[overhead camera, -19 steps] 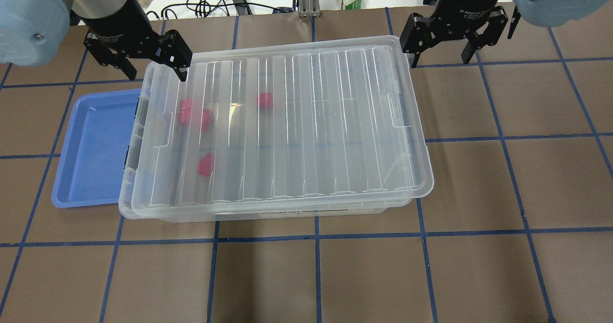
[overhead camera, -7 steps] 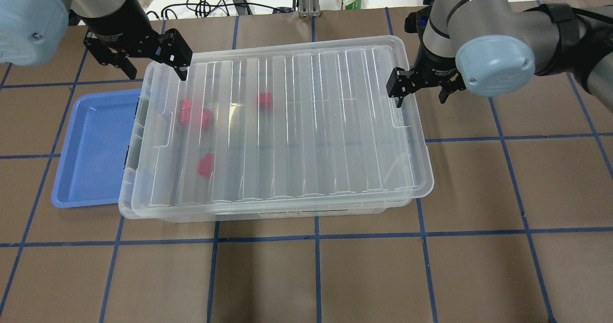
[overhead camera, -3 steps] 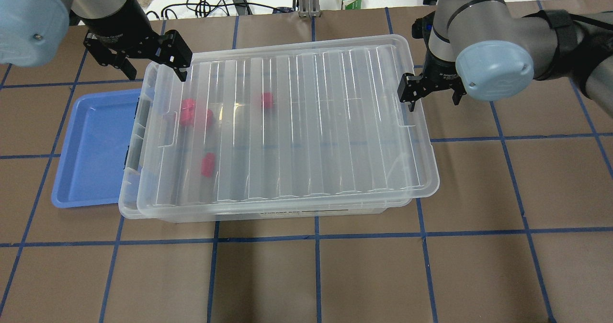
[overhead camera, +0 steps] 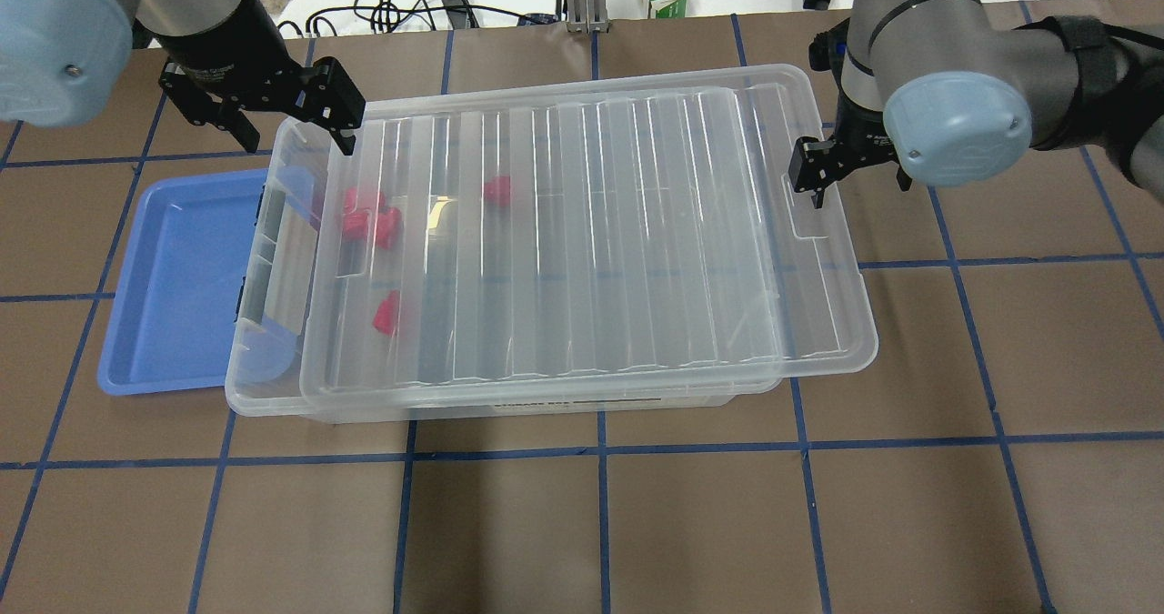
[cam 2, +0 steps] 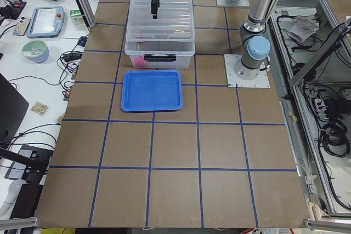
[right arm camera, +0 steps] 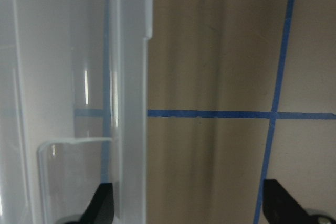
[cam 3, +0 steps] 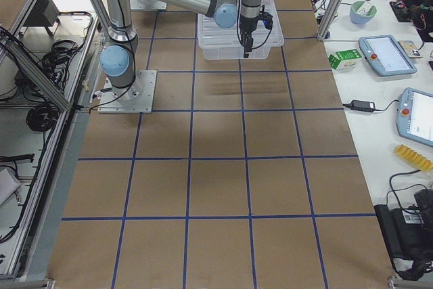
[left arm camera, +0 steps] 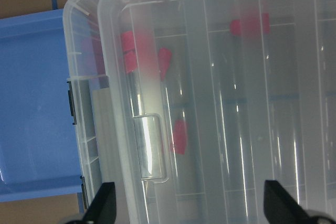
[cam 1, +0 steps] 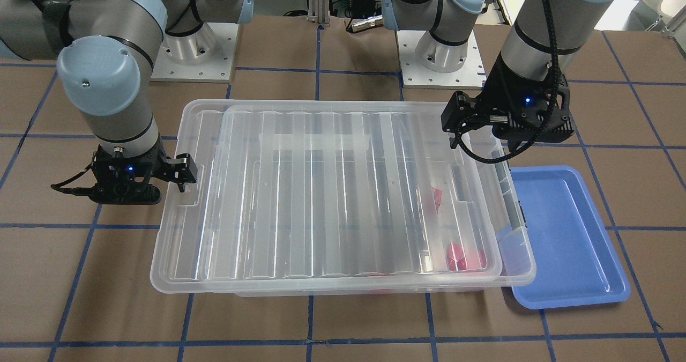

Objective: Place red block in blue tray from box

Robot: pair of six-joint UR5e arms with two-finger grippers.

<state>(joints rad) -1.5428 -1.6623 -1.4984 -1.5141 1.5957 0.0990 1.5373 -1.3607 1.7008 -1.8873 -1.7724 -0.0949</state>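
lying boxed, red block point(left arm camera: 179, 136) beyond left jaws

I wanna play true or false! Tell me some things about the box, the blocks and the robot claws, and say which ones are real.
1. The blue tray is empty. True.
2. Red blocks lie inside the box. True.
3. The lid covers the whole box. False: it sits shifted sideways, leaving the end by the tray uncovered.
4. The left claw holds a block. False: it is open and empty, over the box's corner.
5. The right claw is at the lid's edge on the side away from the tray. True.
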